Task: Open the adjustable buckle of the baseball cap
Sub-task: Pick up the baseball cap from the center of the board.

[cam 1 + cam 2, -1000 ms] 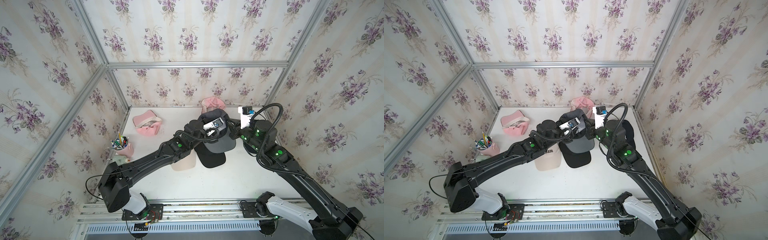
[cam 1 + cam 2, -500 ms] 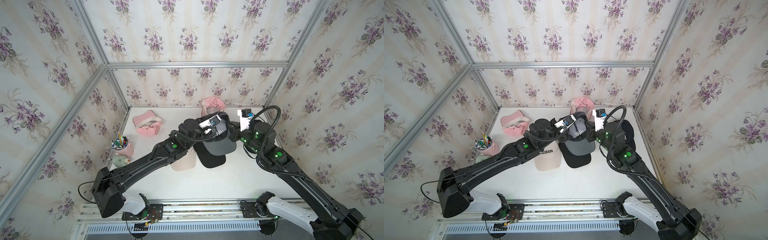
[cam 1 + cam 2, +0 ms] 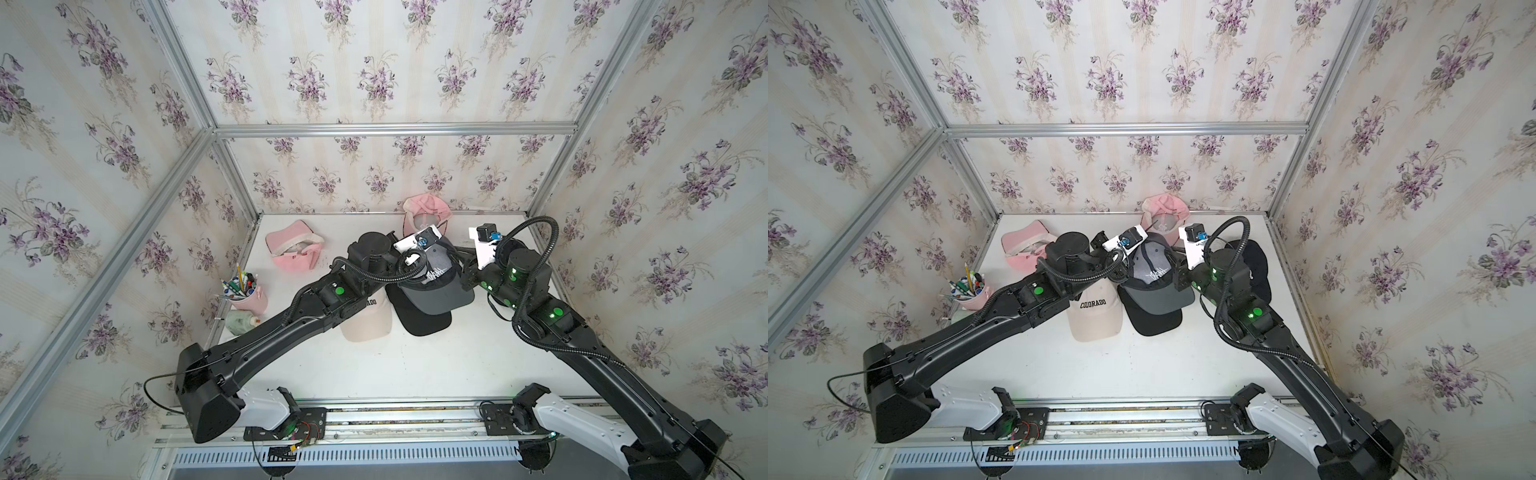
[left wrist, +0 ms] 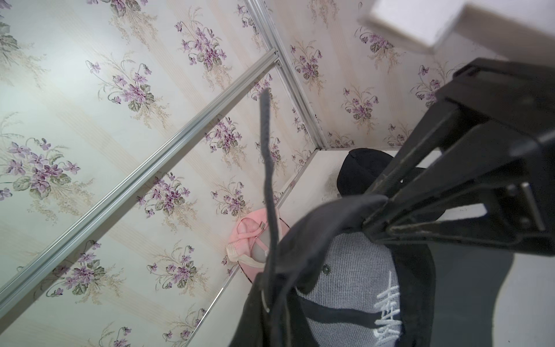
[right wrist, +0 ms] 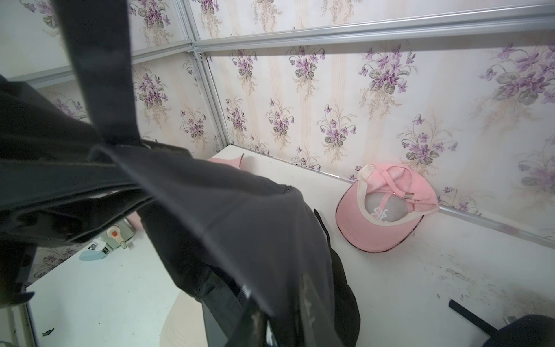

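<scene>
The grey baseball cap (image 3: pixel 436 286) with white embroidery hangs above the table between both arms; it shows in both top views (image 3: pixel 1154 282). My left gripper (image 3: pixel 1120 270) is shut on the cap's back rim, where a dark strap (image 4: pixel 265 144) stands loose and upright. The buckle is not plainly visible. My right gripper (image 4: pixel 371 210) sits at the opposite rim, its fingers (image 4: pixel 420 144) a little apart with the cap's edge between them. Dark cap fabric (image 5: pixel 240 225) covers the right jaws in the right wrist view.
A black cap (image 3: pixel 424 324) and a beige COLORADO cap (image 3: pixel 1096 320) lie under the held cap. Two pink caps (image 3: pixel 293 249) (image 3: pixel 426 210) sit near the back wall, another black cap (image 3: pixel 1254 266) at the right. A pen cup (image 3: pixel 245 291) and bottle (image 3: pixel 239 322) stand at the left edge.
My left gripper has closed on the cap's back rim and moved up. The right gripper's fingers have parted at the cap's edge.
</scene>
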Controlling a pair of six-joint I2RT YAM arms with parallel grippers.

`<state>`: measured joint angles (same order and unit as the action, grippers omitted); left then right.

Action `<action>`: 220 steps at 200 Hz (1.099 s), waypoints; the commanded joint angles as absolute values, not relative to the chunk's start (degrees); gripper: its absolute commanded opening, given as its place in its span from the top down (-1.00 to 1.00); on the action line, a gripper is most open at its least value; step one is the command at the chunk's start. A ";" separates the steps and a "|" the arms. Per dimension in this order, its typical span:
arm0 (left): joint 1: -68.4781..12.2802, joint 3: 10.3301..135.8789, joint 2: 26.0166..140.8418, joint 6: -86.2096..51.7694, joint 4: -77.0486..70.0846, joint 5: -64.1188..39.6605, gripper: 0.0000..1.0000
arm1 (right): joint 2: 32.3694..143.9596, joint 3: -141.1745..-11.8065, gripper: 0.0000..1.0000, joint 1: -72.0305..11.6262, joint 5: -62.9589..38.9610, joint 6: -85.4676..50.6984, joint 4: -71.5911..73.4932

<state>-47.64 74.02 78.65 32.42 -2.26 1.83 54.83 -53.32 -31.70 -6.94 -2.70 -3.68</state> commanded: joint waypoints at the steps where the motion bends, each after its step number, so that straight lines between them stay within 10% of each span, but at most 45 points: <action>1: -47.64 75.78 78.49 31.17 -1.20 -0.39 1.00 | 54.59 -53.95 0.27 -31.64 -9.91 -0.14 -0.48; 90: -48.08 82.66 82.86 27.77 5.57 -3.69 1.00 | 57.41 -56.18 0.15 -31.64 -14.68 0.26 5.31; 157: -48.16 83.41 83.76 26.81 5.91 -4.17 1.00 | 55.79 -54.24 0.87 -31.64 -12.77 1.41 6.65; 220: -48.18 83.85 84.18 25.08 6.88 -4.81 0.68 | 54.20 -53.79 1.00 -31.64 -9.71 0.79 6.81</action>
